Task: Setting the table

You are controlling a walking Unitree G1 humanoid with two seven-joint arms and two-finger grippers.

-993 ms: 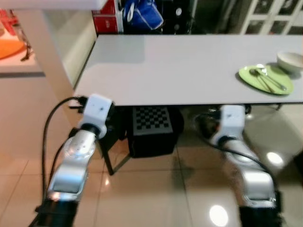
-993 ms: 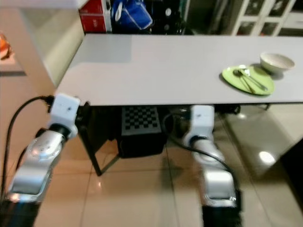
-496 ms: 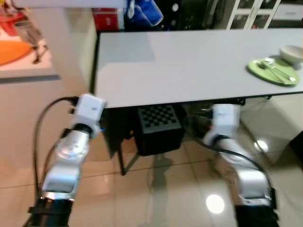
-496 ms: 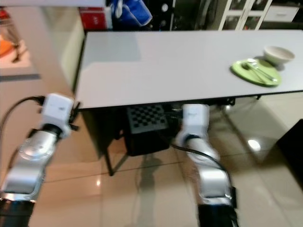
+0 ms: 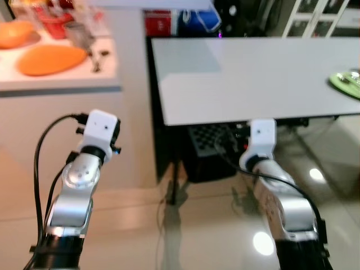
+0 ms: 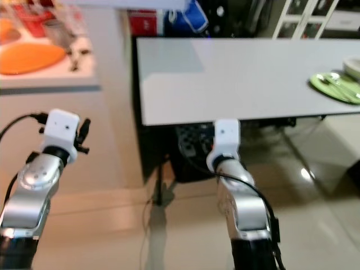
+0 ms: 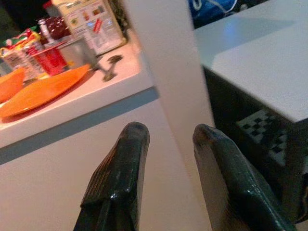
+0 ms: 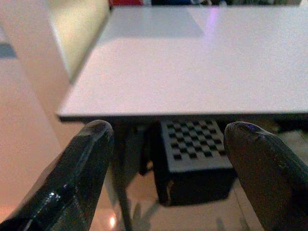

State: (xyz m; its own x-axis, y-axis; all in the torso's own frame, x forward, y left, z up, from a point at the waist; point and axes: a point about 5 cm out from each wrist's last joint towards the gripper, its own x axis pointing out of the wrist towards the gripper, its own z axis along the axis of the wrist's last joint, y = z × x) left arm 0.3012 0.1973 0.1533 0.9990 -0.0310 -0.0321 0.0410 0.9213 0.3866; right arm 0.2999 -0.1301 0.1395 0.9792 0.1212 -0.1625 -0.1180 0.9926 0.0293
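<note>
A white dining table (image 5: 253,73) stands ahead and to my right. A green plate (image 6: 336,87) with cutlery on it lies at the table's far right, beside a white bowl (image 6: 354,64). On a white counter (image 5: 56,84) to my left lie an orange plate (image 5: 50,59) and an orange bowl (image 5: 17,34), with red packets and a metal cup (image 7: 77,50) behind. My left gripper (image 7: 168,134) is open and empty, held low and facing the counter's front. My right gripper (image 8: 166,132) is open wide and empty, below and short of the table's near edge.
A black box with a checkered top (image 8: 197,144) sits on the floor under the table, next to a dark table leg (image 5: 171,180). A pale pillar (image 7: 163,57) rises between counter and table. Glossy beige tiles (image 5: 185,236) lie underfoot.
The camera has swung to the left: the counter with the orange plate has come into view and the green plate has slid to the right edge. Both arms keep their pose.
</note>
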